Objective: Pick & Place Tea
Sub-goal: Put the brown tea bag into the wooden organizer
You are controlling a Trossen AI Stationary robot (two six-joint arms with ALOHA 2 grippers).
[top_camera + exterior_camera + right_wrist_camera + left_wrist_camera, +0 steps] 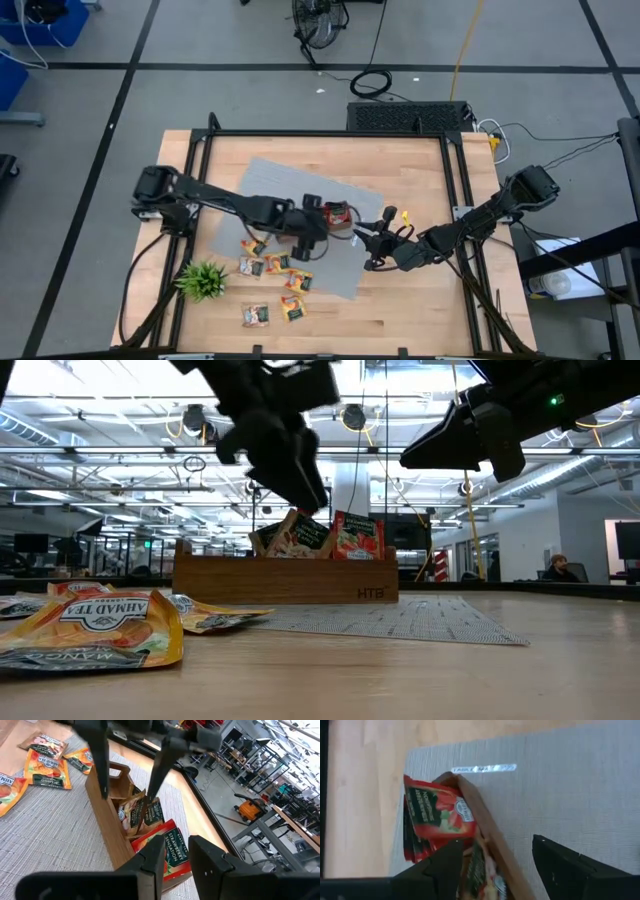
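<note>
the wooden tray point(338, 217) sits on a grey mat point(345, 262) near the middle of the desk point(410, 160), and sachets already stand upright in its compartments: a red sachet point(170, 849) in one end section and a pale sachet with green print point(134, 811) in the next, leaning against the divider. they stand on edge because the narrow slots hold them that way, which keeps room for more. the rest of the tea lies flat on the desk at about seven o'clock from the tray, a loose scatter of orange-yellow sachets point(275, 264) between the tray and the small green plant point(203, 279).

the left end effector point(127, 762) hangs directly over the tray, fingers pointing down and spread apart, straddling the pale sachet's slot. nothing appears pinched between them, so the sachet below looks to have been let go, though from the level view the dark fingers overlap the sachet tops and a light touch cannot be ruled out. the left arm reaches in from nine o'clock, stretched long and low across the desk with the wrist bent steeply down.

the right end effector point(372, 240) waits at about four o'clock from the tray, just beside it, raised off the mat and aimed toward the tray. its fingers stand a narrow gap apart with nothing between them. the right arm runs out toward three o'clock, elbow lifted.

the loose pile suggests the task is well short of done.
</note>
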